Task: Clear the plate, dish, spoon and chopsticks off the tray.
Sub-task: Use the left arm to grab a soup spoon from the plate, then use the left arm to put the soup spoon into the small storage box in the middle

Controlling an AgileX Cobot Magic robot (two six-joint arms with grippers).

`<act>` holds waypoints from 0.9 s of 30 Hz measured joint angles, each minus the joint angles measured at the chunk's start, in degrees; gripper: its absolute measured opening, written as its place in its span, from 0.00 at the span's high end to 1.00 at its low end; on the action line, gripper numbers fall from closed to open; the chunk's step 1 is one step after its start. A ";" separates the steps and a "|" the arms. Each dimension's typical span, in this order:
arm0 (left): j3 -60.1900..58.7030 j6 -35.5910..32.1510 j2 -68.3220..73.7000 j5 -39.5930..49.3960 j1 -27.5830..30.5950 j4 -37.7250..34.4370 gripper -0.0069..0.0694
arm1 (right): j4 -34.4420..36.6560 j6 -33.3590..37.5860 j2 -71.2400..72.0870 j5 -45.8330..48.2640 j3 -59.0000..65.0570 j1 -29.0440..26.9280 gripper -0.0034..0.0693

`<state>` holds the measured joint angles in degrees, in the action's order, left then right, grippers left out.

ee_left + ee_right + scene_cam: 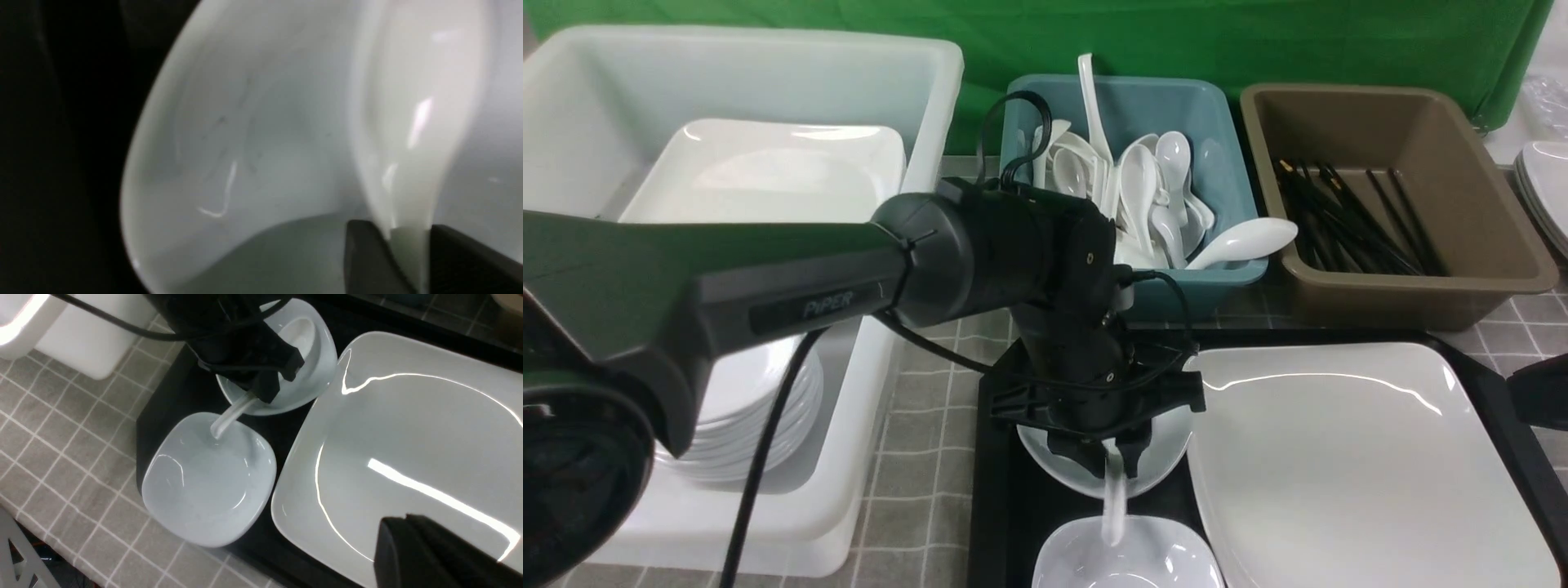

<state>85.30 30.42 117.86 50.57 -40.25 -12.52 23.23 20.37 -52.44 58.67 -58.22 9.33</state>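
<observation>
The grey lettering "PiPER" (827, 304) is showing on the forearm of the left arm (727, 278); no other writing is coming through clearly. The spoon (1112, 500), glossy white with a short thick handle, is lying at the left side of the tray (1001, 498). Its deep oval bowl is sitting in the farther small dish (1170, 451), and its handle is reaching out over the nearer small dish (1066, 555). The left gripper (1112, 461) is hanging over the tray's left side and pinching that handle between its two dark fingers (367, 261). The left wrist view is showing this grip, though it is blurring badly.

The plate (1356, 474), a broad glossy rounded square, is filling the tray's right side, with its near corner running out of the front view. From the front, the gripper body is hiding the spoon's bowl, while the right wrist view is showing it. The right gripper (398, 527) is hovering above the tray's near right part. It is appearing only as a dark, out-of-focus mass cut by the frame, its fingers pressing together on nothing.

Beyond the tray, a teal tub (1225, 139) is holding white spoons and a brown tub (1462, 163) is holding black chopsticks (1347, 220). Left of the tray, a white tub (915, 98) is holding stacked white crockery (768, 171).
</observation>
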 joint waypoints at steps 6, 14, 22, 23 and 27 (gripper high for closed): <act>1.63 -0.64 -0.55 4.22 0.00 -0.50 0.75 | 0.00 0.00 0.00 0.00 0.22 0.00 0.92; 9.71 -6.76 -6.09 9.48 0.00 -1.75 0.75 | 0.00 0.03 0.00 -1.13 0.22 0.00 0.91; 21.28 -9.56 -8.15 -4.90 0.61 13.70 0.75 | 7.59 14.11 -0.06 -17.64 0.29 0.00 0.91; 21.83 -9.59 -7.95 -7.04 1.00 14.67 0.75 | 9.63 17.10 -0.06 -19.68 0.29 0.00 0.91; 22.32 -9.17 -5.63 -14.98 3.90 15.73 0.75 | 15.21 23.75 -0.76 -24.99 0.29 0.00 0.91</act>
<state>107.62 21.26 112.23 35.59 -36.36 3.21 38.44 44.12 -53.19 33.68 -57.93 9.33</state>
